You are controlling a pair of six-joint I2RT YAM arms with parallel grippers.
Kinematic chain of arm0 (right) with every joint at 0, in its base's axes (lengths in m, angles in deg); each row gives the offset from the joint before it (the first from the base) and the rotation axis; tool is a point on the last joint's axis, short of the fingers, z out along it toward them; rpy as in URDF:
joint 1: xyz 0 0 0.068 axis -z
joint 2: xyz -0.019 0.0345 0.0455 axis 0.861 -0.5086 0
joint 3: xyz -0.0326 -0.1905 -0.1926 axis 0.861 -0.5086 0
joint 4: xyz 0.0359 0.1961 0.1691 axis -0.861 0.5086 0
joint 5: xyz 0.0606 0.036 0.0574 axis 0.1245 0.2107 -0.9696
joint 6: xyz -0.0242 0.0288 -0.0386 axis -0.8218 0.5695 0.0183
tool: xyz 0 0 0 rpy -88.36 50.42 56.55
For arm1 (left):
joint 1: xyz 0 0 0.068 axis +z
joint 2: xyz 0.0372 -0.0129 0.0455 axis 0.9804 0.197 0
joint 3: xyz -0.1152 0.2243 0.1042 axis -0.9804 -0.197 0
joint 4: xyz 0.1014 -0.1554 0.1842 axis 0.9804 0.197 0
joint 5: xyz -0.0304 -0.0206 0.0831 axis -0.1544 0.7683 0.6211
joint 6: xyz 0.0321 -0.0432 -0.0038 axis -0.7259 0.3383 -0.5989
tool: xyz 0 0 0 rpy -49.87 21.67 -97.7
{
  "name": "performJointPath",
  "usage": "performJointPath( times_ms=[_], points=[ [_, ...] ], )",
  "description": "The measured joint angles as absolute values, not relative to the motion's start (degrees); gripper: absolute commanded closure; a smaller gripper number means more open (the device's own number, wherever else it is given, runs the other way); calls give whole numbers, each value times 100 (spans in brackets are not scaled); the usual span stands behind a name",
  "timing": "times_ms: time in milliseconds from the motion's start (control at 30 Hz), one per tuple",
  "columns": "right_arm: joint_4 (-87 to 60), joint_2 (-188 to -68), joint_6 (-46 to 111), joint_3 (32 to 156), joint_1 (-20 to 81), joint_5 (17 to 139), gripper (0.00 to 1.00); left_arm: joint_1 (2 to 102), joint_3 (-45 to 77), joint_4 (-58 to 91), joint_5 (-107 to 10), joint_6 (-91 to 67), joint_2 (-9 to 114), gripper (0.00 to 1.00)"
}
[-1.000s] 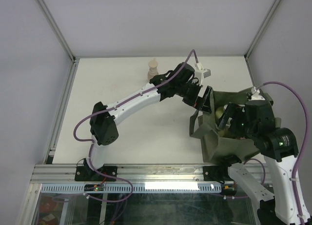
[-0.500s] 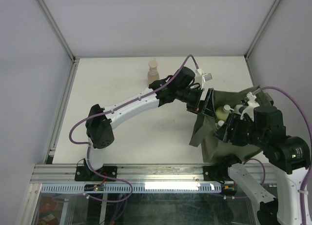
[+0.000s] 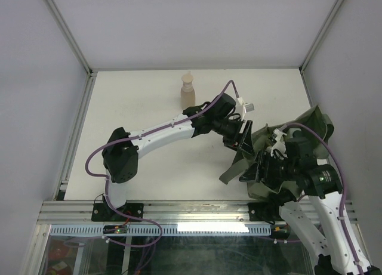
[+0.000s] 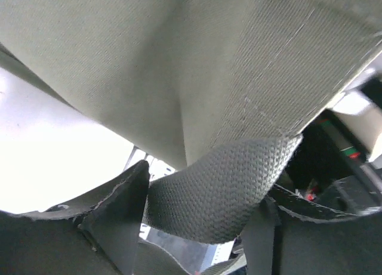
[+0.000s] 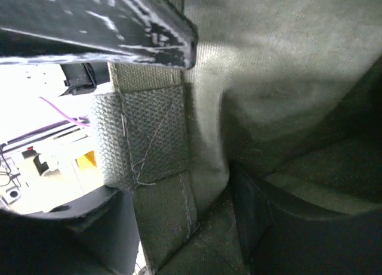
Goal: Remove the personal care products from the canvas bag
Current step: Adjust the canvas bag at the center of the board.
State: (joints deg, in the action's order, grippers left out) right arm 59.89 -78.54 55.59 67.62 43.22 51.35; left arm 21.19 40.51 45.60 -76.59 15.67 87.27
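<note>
The olive canvas bag (image 3: 313, 119) sits crumpled at the right of the table, held up between both arms. My left gripper (image 3: 243, 145) is at its left rim. In the left wrist view a woven strap (image 4: 221, 185) spans the gap of that gripper (image 4: 206, 191) and touches both fingers. My right gripper (image 3: 258, 170) is at the bag's near edge. In the right wrist view it (image 5: 179, 191) is about half open at the fabric beside a stitched strap patch (image 5: 146, 138). One tan bottle (image 3: 188, 90) stands upright on the table at the back. The bag's inside is hidden.
White walls and metal posts enclose the table (image 3: 149, 108) on three sides. An aluminium rail (image 3: 179, 212) runs along the near edge by the arm bases. A purple cable (image 3: 316, 135) loops over the right wrist.
Both grippers have narrowed from wide to about half open at the bag. The left gripper moved nearer and slightly left, the right wrist swung left and down, and the bag's rim folded and lifted with them.
</note>
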Motion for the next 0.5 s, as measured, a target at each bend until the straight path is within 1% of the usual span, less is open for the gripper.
performJointPath(
  times_ms=[67,200,433,500],
  points=[
    [6008,-7885,5642,6860,4320,5356,33,2121,4014,4597,-7659,1493,8731,53],
    [6187,-7950,5559,7599,4322,6337,32,2121,4014,4582,-7696,1362,8731,62],
    [6590,-8538,5378,8991,4320,8142,32,2121,4266,4551,-7825,1259,8913,67],
    [6633,-8711,5339,9238,4320,8643,31,2121,4375,4573,-7860,1198,9015,67]
  ],
)
